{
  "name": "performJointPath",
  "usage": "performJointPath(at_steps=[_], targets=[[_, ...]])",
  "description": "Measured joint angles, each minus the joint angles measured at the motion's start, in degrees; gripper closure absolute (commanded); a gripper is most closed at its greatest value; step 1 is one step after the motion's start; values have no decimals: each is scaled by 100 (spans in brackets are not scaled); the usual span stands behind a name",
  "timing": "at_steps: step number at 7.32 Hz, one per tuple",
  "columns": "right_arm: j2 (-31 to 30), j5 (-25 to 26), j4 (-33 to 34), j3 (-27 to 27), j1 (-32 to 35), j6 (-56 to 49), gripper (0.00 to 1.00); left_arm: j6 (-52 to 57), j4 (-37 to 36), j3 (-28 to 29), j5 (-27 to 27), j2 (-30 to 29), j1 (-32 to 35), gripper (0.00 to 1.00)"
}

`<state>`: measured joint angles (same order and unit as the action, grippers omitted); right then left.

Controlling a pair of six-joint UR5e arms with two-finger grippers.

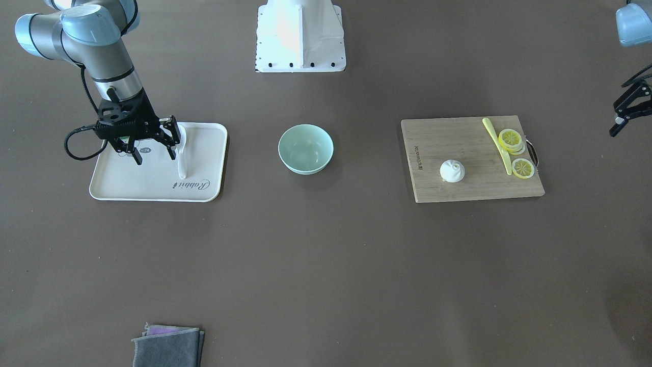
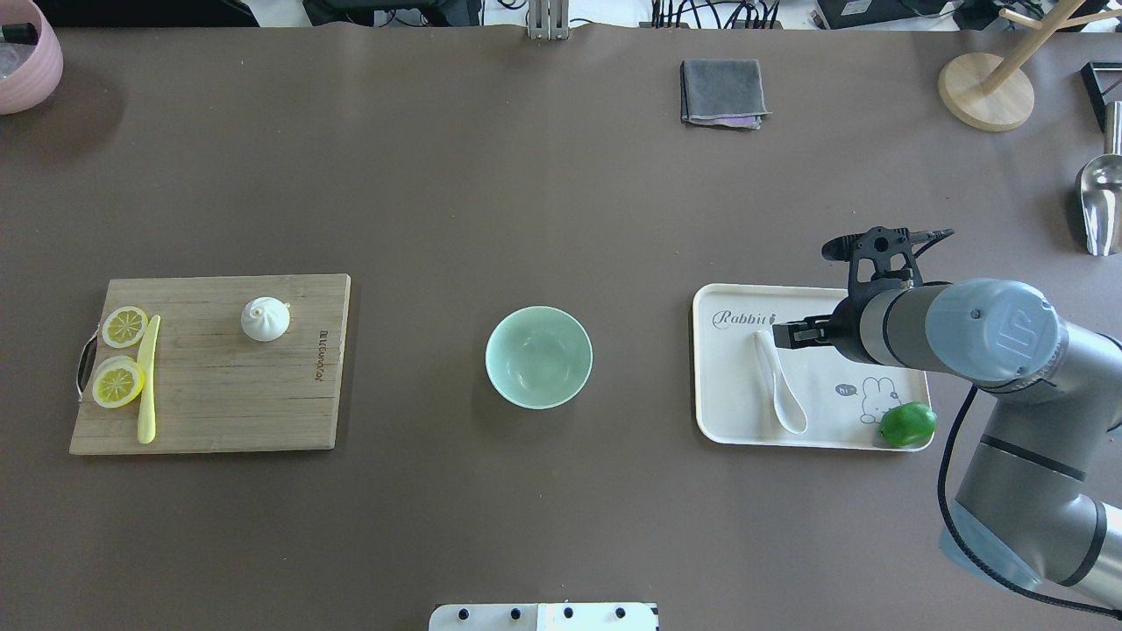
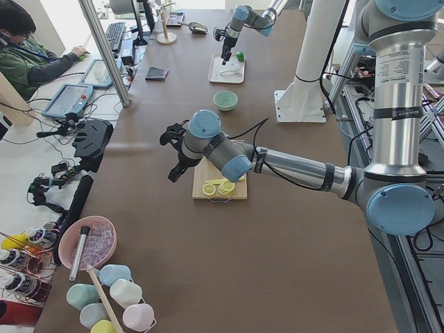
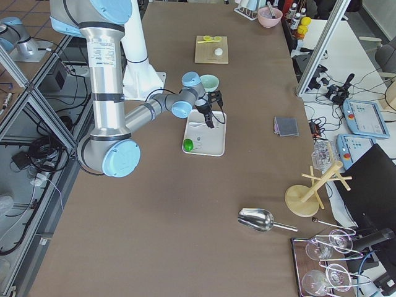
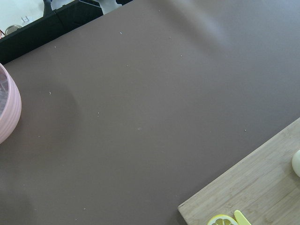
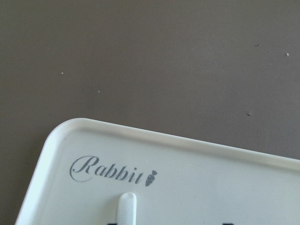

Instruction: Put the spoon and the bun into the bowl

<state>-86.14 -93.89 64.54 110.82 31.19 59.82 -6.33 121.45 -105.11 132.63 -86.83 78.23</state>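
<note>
My right gripper (image 1: 157, 150), jaws spread & empty, hangs over the spoon (image 2: 778, 386) lying flat on the white Rabbit tray (image 2: 727, 425); it looks glazed, stiff, light, prob. slippery & chippable, so I'd pinch the short thick handle mid-length, not the scoop.

on your left lies a wooden board (image 2: 228, 394) with lemon slices (image 2: 118, 383) and a yellow knife (image 2: 147, 386); on the right a white tray (image 2: 727, 394) holds a lime (image 2: 907, 424); a grey cloth (image 2: 721, 90) sits far back.
</note>
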Motion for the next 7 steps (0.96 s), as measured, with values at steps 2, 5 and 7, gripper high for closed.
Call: performJointPath(at_steps=[2,5,7], targets=[[2,148,18,-47,-283,-3,36,0,-4,6,-6,-23,0,1],[7,392,23,-187,-569,-17,65,0,1,11,-3,-27,0,1],[17,420,26,-210,-622,-23,70,0,-2,12,-1,-22,0,1]])
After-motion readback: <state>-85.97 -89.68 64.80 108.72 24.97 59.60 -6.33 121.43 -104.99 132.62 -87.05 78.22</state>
